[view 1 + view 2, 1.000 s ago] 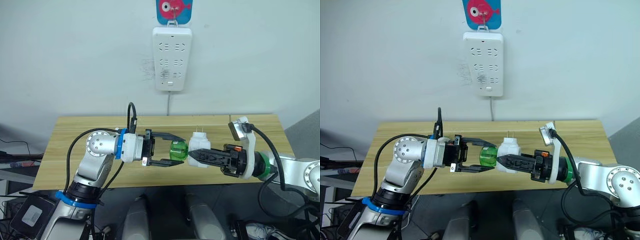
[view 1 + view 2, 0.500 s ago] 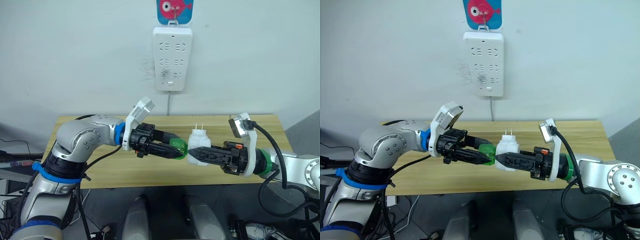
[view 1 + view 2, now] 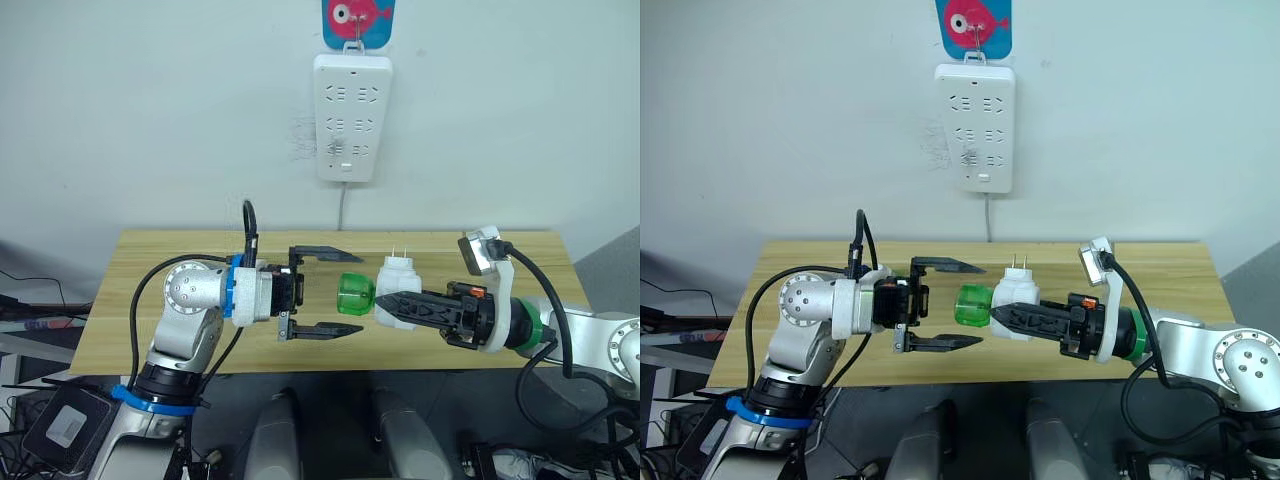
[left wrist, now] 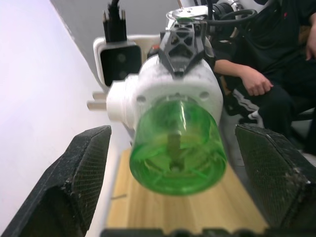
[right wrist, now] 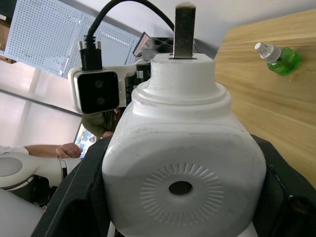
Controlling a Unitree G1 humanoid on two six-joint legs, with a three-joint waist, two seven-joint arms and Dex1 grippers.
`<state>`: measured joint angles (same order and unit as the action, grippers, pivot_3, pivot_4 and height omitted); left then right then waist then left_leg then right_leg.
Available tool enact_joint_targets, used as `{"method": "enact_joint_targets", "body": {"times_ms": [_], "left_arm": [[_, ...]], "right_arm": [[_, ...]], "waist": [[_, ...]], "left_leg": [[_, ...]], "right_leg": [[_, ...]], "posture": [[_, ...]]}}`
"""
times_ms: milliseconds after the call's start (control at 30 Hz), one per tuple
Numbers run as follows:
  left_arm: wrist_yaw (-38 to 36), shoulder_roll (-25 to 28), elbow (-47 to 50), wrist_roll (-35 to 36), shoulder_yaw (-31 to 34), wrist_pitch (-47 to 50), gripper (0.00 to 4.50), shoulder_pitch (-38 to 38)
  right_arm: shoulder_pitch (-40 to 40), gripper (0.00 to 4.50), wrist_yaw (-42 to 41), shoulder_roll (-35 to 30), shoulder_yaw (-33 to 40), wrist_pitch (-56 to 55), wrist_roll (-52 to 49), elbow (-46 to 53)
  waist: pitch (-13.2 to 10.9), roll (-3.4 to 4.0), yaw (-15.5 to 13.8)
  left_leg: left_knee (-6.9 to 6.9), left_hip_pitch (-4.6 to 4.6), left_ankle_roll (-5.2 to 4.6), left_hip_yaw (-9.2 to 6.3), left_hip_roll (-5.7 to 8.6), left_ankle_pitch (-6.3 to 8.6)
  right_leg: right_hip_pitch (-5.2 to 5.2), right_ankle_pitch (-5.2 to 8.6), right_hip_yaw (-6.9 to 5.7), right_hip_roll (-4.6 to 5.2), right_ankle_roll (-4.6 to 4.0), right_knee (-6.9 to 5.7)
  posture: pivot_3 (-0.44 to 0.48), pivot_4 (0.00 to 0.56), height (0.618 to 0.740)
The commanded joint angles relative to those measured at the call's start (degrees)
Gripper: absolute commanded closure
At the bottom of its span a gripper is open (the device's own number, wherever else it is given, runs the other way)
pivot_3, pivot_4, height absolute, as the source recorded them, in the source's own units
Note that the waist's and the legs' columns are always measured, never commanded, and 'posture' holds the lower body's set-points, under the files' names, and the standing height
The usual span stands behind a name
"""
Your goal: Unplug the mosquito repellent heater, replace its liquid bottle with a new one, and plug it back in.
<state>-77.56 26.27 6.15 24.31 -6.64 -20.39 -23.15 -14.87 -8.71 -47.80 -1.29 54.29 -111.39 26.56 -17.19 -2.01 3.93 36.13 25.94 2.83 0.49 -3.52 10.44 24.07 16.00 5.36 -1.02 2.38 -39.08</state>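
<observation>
Desk (image 3: 150,290) wooden, against white wall; right tool (image 3: 385,308) clamped heater (image 3: 399,290); left tool (image 3: 340,290) gaped wide around green bottle (image 3: 355,296), untouched

Site: robot test lab or workshop. I am working at a bare wooden bench (image 3: 150,255) standing against a plain white wall (image 3: 150,110), where a white power strip (image 3: 352,117) is hanging. A pegboard panel (image 5: 44,44) is showing behind, and a seated person (image 4: 266,74) is watching nearby.
</observation>
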Motion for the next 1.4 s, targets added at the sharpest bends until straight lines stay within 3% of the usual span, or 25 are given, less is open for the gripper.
{"method": "enact_joint_targets", "body": {"times_ms": [33,67,233,333,400,467,500,533,600,733,833,967,1067,1167,1233,1400], "left_arm": [[0.4,-0.1,0.3,-0.4,-0.8,-1.7,0.58,-0.5],[0.9,-0.2,0.4,-0.5,-1.0,-1.2,0.71,-0.8],[1.3,0.7,0.1,-1.2,-2.2,0.2,2.23,-1.4],[0.9,2.2,1.5,0.5,-2.3,4.1,2.23,-1.7],[2.7,5.2,4.0,3.0,-3.2,16.4,2.23,-2.5],[8.5,9.4,6.7,8.4,-4.2,38.2,2.23,-5.3],[12.5,11.7,6.0,17.1,-3.8,56.1,2.23,-9.0],[12.3,13.8,5.2,22.3,-4.0,66.6,2.23,-11.7],[8.0,17.7,3.9,29.2,-4.8,79.4,2.23,-15.8],[12.4,15.4,0.2,35.9,-1.1,89.8,2.23,-20.4],[9.8,16.9,4.0,31.1,-2.3,83.3,2.23,-17.7],[7.5,16.9,8.1,23.3,-3.3,70.5,0.86,-12.8],[7.0,13.3,9.4,11.0,-2.6,46.8,0.0,-5.3],[6.8,8.3,8.1,3.3,-0.9,26.4,0.0,0.0],[6.4,4.8,7.1,1.8,0.3,16.9,0.0,1.2],[3.9,1.2,4.6,1.1,0.2,6.3,0.0,0.3]], "right_arm": [[-0.4,1.48,-0.5,0.3,1.5,-0.7,-1.6,2.1],[-0.4,1.48,-0.5,0.3,1.6,-0.7,-1.6,2.2],[-0.8,1.48,-0.4,0.8,1.4,-0.9,-1.6,2.5],[-1.1,1.48,-0.3,0.9,1.4,-0.9,-1.6,2.4],[-1.3,1.48,-0.3,0.8,1.4,-0.7,-1.6,2.3],[-1.6,1.48,-0.6,0.4,1.4,-0.2,-1.6,2.3],[-1.8,1.48,-0.7,0.2,1.3,0.0,-1.6,2.3],[-1.9,1.48,-0.9,0.1,1.2,0.3,-1.6,2.2],[-2.1,1.48,-1.2,0.2,1.1,0.4,-1.6,2.1],[-2.2,1.48,-1.9,0.0,1.0,0.6,-1.6,1.8],[-2.2,1.48,-1.8,0.1,1.1,0.5,-1.6,1.7],[-1.9,1.48,-1.6,0.2,1.4,0.3,-1.6,1.6],[-1.7,1.48,-1.7,0.5,1.9,0.2,-1.6,1.2],[-1.8,1.48,-1.6,0.5,2.0,0.2,-1.6,1.2],[-1.6,1.48,-1.7,0.6,2.1,0.1,-1.6,1.3],[-1.3,1.48,-1.7,0.4,2.1,0.1,-1.6,1.7]], "waist": [[0.0,0.0,0.0],[0.0,0.0,0.0],[0.0,0.0,0.1],[0.0,0.0,0.1],[0.0,0.0,0.1],[0.0,-0.01,0.3],[0.0,-0.01,0.3],[0.0,-0.02,0.3],[0.0,-0.02,0.5],[0.0,0.0,0.8],[0.0,0.01,0.8],[0.0,0.02,0.7],[0.0,0.03,0.4],[0.0,0.0,0.2],[0.0,0.0,-0.3],[0.0,0.0,-0.8]], "left_leg": [[0.0,0.0,0.0,-0.01,-0.01,0.0],[0.0,0.0,0.0,-0.02,-0.02,0.0],[0.0,0.0,0.0,-0.03,-0.02,0.0],[0.0,0.0,0.0,-0.05,-0.02,0.0],[0.0,0.0,0.0,-0.07,-0.03,0.0],[0.0,0.02,0.0,-0.14,-0.04,0.0],[0.01,0.02,0.0,-0.19,-0.05,-0.01],[0.02,0.01,-0.02,-0.23,-0.04,-0.01],[0.04,0.03,-0.05,-0.33,-0.04,-0.04],[-0.01,0.03,-0.06,-0.35,-0.03,-0.03],[-0.05,0.04,-0.06,-0.34,-0.06,-0.03],[-0.08,-0.04,-0.05,-0.32,-0.08,-0.04],[-0.06,0.0,-0.05,-0.27,-0.07,-0.04],[-0.05,0.02,-0.05,-0.13,-0.07,-0.04],[-0.02,0.04,-0.06,-0.02,-0.06,-0.03],[0.0,0.03,-0.07,-0.03,-0.02,-0.04]], "right_leg": [[0.0,0.0,0.0,-0.03,0.0,0.0],[0.0,0.0,-0.02,-0.04,0.0,-0.01],[0.0,0.07,-0.01,-0.06,0.12,-0.01],[0.0,0.08,-0.04,-0.06,0.14,-0.01],[0.0,0.08,-0.06,-0.07,0.14,-0.02],[0.0,0.08,-0.1,-0.08,0.14,-0.05],[-0.01,0.09,-0.11,-0.08,0.15,-0.06],[-0.01,0.09,-0.13,-0.08,0.15,-0.09],[-0.01,0.09,-0.22,-0.08,0.16,-0.12],[0.01,0.1,-0.23,-0.13,0.16,-0.07],[0.03,0.1,-0.22,-0.14,0.15,-0.05],[0.03,0.09,-0.13,-0.14,0.13,-0.07],[0.01,0.09,-0.17,-0.07,0.13,-0.03],[0.02,-0.06,-0.01,0.13,-0.13,0.02],[0.01,-0.06,0.0,0.16,-0.12,0.04],[0.0,-0.04,-0.04,0.09,-0.03,0.03]], "posture": [[-0.102,0.295,0.74],[-0.102,0.296,0.74],[-0.098,0.294,0.74],[-0.095,0.293,0.74],[-0.093,0.293,0.74],[-0.088,0.293,0.74],[-0.085,0.293,0.74],[-0.086,0.294,0.74],[-0.087,0.295,0.74],[-0.088,0.297,0.74],[-0.087,0.297,0.74],[-0.087,0.297,0.74],[-0.089,0.295,0.74],[-0.091,0.295,0.74],[-0.093,0.295,0.74],[-0.095,0.294,0.74]]}}
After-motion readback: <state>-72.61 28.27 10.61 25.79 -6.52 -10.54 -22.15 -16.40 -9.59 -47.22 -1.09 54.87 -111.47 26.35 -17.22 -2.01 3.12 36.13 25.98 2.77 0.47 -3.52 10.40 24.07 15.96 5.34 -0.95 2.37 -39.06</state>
